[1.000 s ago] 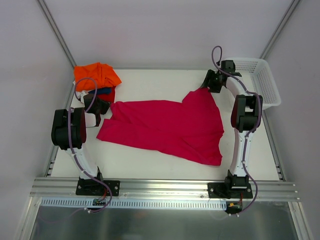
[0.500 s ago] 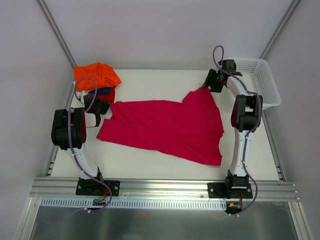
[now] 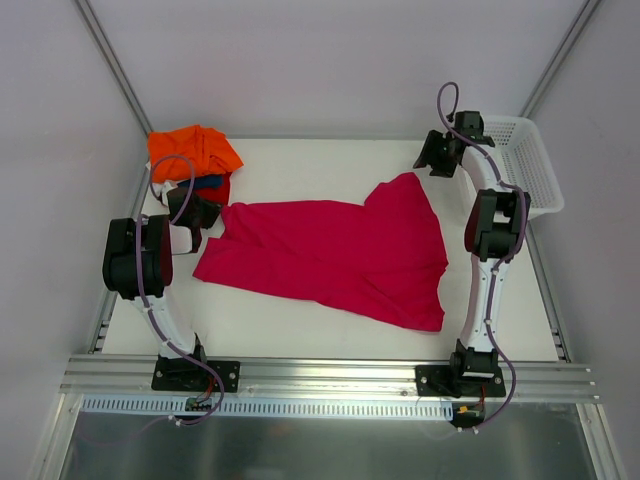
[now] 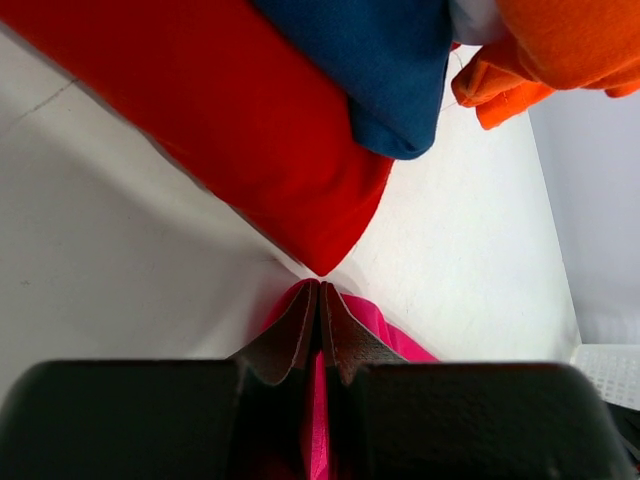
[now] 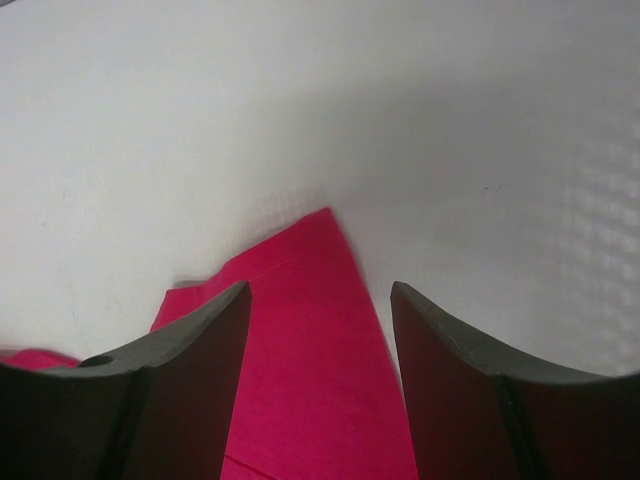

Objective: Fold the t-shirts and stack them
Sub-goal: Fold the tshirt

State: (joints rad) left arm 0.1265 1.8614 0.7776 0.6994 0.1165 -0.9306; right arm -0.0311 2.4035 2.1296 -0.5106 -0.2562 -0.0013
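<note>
The magenta t-shirt (image 3: 330, 255) is spread flat across the middle of the worktop (image 3: 300, 165). Its 9 o'clock edge is pinched in the closed left end effector (image 4: 320, 300). Its 1 o'clock corner is seen beneath the open, empty right end effector (image 5: 320, 290). Five shirts are counted: an orange t-shirt (image 3: 192, 150), a white t-shirt, a dark blue t-shirt (image 4: 390, 70) and a red t-shirt (image 4: 230, 130) are piled at 10 o'clock.

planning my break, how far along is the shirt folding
Done: the orange t-shirt, white t-shirt, dark blue t-shirt and red t-shirt sit folded in a pile at the far left. In hand: the left tool is shut on an edge of the magenta t-shirt; the right tool hangs open over its far corner. Left: folding and stacking that shirt.
</note>
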